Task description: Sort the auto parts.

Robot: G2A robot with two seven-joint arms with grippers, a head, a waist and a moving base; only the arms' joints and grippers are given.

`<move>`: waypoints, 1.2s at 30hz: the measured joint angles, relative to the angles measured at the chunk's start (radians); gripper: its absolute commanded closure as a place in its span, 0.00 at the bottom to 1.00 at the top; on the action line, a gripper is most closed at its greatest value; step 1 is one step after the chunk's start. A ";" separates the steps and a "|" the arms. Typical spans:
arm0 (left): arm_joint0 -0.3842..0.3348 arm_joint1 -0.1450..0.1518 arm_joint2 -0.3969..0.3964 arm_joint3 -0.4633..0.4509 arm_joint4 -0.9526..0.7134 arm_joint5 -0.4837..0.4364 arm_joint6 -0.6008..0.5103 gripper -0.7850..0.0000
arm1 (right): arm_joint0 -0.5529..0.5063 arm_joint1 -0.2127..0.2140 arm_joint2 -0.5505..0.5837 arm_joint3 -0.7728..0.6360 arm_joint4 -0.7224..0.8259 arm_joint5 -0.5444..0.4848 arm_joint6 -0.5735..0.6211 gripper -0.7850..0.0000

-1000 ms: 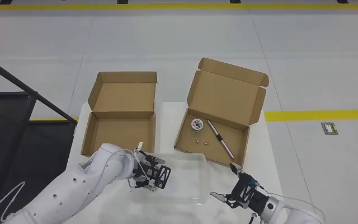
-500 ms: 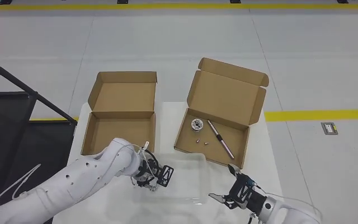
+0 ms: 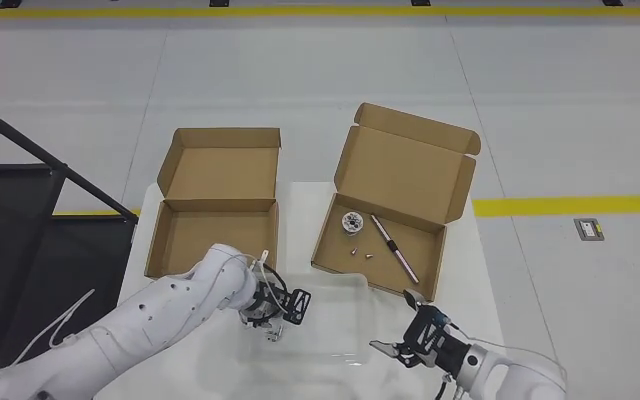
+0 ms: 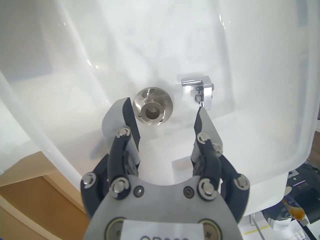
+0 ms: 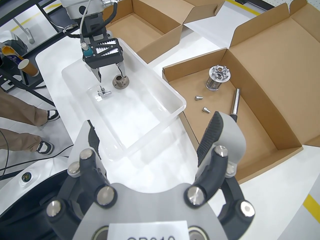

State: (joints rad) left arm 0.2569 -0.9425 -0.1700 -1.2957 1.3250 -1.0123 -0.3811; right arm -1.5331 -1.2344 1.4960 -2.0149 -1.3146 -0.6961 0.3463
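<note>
steel flanged round hub [image 4: 152, 111] at the clear plastic tray's [image 4: 262, 76] nine o'clock end sits off-centre under the spread left gripper [image 4: 163, 106]; best to centre on it before pinching.

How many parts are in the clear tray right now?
2: a round flange and a small bracket beside it, not touching, both just below the open left gripper near one end of the tray. Glare could hide something small.
</note>
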 measured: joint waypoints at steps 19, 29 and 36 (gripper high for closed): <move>-0.005 -0.080 0.000 0.134 0.059 0.000 0.061 0.59 | 0.011 0.018 -0.005 0.011 0.017 0.017 0.000 0.00; -0.011 -0.090 0.000 0.161 0.079 0.000 0.096 0.55 | 0.018 0.027 -0.011 0.021 0.025 0.023 -0.007 0.00; -0.017 -0.082 0.000 0.150 0.076 0.000 0.125 0.55 | 0.025 0.033 -0.017 0.027 0.029 0.025 -0.010 0.00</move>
State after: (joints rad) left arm 0.2397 -1.0247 -0.1700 -1.1456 1.4006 -1.0123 -0.2566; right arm -1.5080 -1.2011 1.4788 -1.9878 -1.2861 -0.6709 0.3368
